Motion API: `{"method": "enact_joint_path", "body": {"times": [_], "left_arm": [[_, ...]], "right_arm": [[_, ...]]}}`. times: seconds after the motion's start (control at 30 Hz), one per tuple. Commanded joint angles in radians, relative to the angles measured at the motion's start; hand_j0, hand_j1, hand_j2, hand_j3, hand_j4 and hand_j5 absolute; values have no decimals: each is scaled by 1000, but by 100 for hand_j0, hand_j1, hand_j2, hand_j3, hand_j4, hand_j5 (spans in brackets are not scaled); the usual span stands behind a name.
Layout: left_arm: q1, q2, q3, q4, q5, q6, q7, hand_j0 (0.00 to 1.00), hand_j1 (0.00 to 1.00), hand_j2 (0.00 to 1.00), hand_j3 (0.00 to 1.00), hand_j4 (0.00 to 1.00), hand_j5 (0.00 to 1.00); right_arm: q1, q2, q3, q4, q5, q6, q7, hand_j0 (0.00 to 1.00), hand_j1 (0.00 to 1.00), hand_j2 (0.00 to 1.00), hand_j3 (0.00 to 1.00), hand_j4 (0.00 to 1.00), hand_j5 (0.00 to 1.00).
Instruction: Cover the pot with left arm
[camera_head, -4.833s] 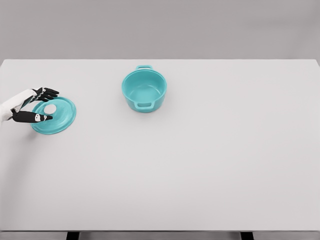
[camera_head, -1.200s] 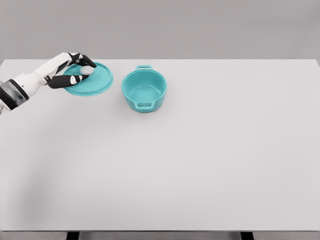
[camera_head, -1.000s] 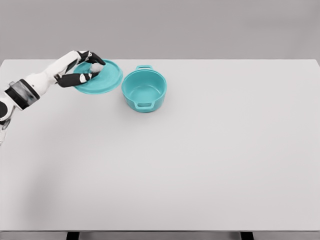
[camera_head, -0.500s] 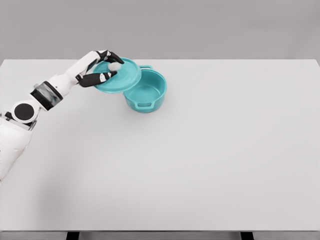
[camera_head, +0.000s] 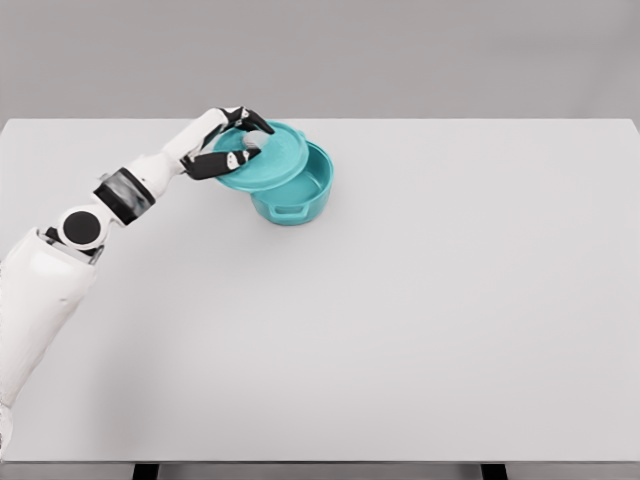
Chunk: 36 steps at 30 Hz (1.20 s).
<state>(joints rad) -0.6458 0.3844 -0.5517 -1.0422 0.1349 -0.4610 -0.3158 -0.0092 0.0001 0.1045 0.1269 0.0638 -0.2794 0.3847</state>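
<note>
Left hand (camera_head: 232, 145) clamps the teal lid (camera_head: 268, 157) by its central knob, lid overlapping the pot (camera_head: 298, 195) rim from 10 o'clock. Lid looks rigid, light, probably slick; the knob grip seems best.

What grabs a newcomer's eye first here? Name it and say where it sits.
The teal lid, gripped by the left hand at the table's far left-centre, hangs tilted over the teal pot, covering only its left part. The white left arm stretches in from the lower left. The wide white table makes that teal pair stand out.
</note>
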Motion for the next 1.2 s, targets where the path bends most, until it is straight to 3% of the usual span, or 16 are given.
{"method": "enact_joint_path", "body": {"times": [0.0, 0.37, 0.53, 1.17], "left_arm": [[0, -18, 4, 13, -12, 1, 1, 53, 53, 53, 53, 53, 53], [-11, -50, 39, 94, -40, 1, 47, 53, 53, 53, 53, 53, 53], [-9, -84, 69, 122, -112, 1, 64, 53, 53, 53, 53, 53, 53], [5, -116, 61, 106, -140, -68, 64, 52, 52, 52, 52, 52, 52]], "right_arm": [[0, 0, 0, 0, 1, 0, 0, 100, 100, 100, 100, 100, 100], [0, 0, 0, 0, 1, 0, 0, 100, 100, 100, 100, 100, 100], [0, 0, 0, 0, 1, 0, 0, 100, 100, 100, 100, 100, 100], [0, 0, 0, 0, 1, -1, 0, 100, 100, 100, 100, 100, 100]]}}
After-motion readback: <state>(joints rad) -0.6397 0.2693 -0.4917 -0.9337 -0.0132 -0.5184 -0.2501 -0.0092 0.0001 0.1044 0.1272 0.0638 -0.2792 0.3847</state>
